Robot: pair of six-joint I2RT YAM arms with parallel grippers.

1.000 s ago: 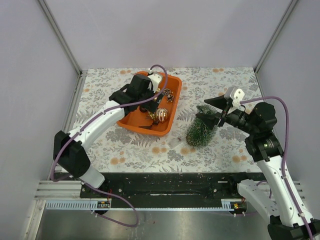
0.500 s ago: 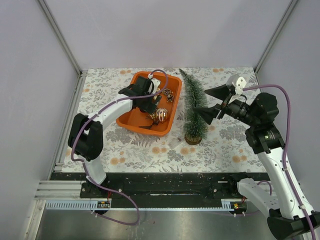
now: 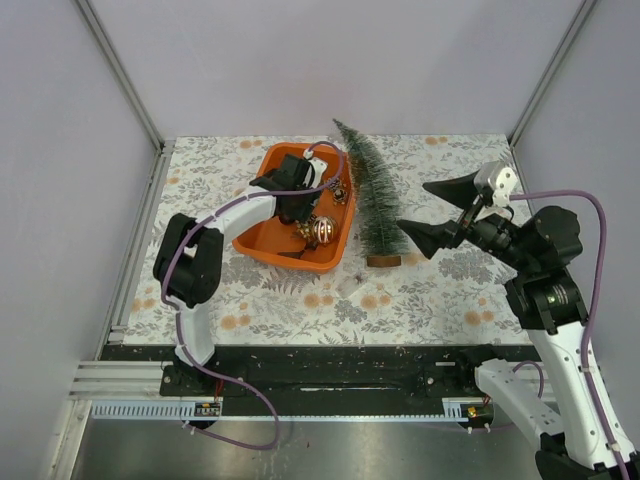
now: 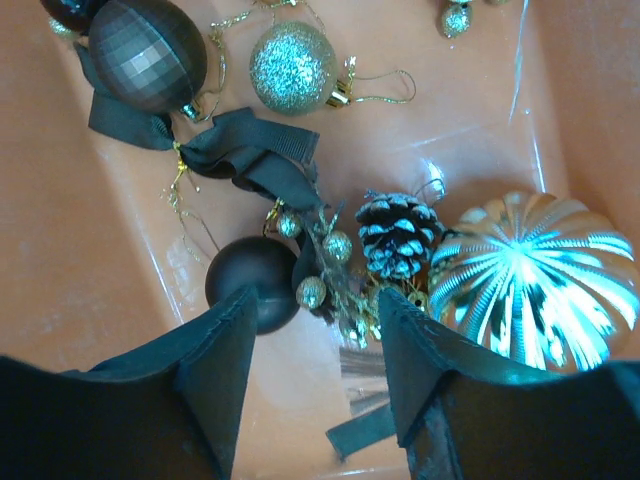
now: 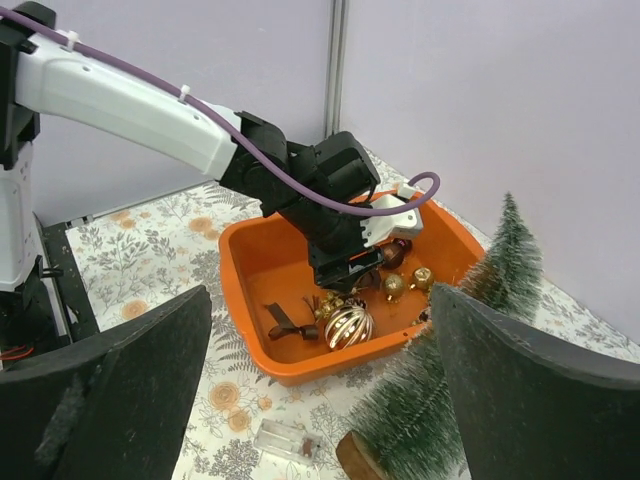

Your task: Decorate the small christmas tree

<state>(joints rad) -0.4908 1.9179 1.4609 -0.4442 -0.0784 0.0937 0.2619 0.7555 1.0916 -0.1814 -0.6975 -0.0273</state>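
The small christmas tree (image 3: pixel 368 195) lies on its side just right of the orange tub (image 3: pixel 262 232), its tip tilted toward the back left. It also shows in the right wrist view (image 5: pixel 455 395). My right gripper (image 3: pixel 437 213) is open and empty, a little to the right of the tree and apart from it. My left gripper (image 3: pixel 300 205) is open inside the tub, low over the ornaments. In the left wrist view its jaws (image 4: pixel 315 330) straddle a dark ball (image 4: pixel 255 285) and a gold sprig, next to a frosted pinecone (image 4: pixel 398 232) and a ribbed gold bauble (image 4: pixel 535 290).
The tub also holds a glitter gold ball (image 4: pixel 292 67), a dark faceted ball (image 4: pixel 148 55) and dark ribbon (image 4: pixel 255 150). A small clear plastic piece (image 3: pixel 352 283) lies on the floral cloth in front of the tub. Grey walls close in the table.
The tree went from upright at my right gripper to lying beside the tub. My right gripper let go and drew back to the right. My left gripper came down into the tub.
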